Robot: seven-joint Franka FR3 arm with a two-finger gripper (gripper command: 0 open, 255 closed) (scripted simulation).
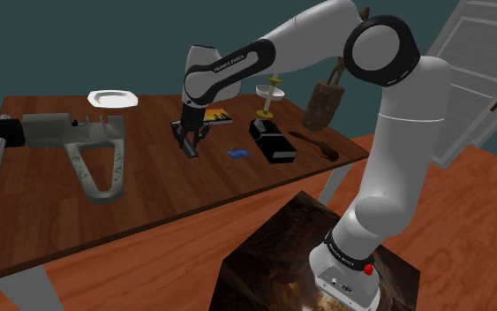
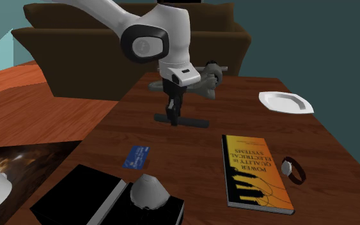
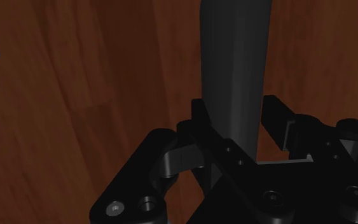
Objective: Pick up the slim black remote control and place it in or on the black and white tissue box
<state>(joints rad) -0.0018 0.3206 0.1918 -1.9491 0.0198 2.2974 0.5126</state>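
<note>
At the lower left of the second exterior view the box, black with a white tuft of tissue on top, sits at the near corner of the counter, with a blue card just beyond it. At centre frame the arm bends down from the upper left, so the pincer stands upright over the remote. The remote lies flat on the wood, well apart from the box. The pincer meets it toward one end and across its narrow width, seemingly because that is the only span slim enough to fit between the jaws. In the wrist view the pincer is closed on the remote. The fingers press its two long edges, and the dark body runs away from the hand over the boards. The remote appears not yet lifted. To the right lie an orange book and, near the upper right, a white plate, both off the likely path back to the box. Because the grip is off mid-length, the long body may tip or swing once raised. The lift therefore probably calls for a slow rise before the carry toward the lower left.
</note>
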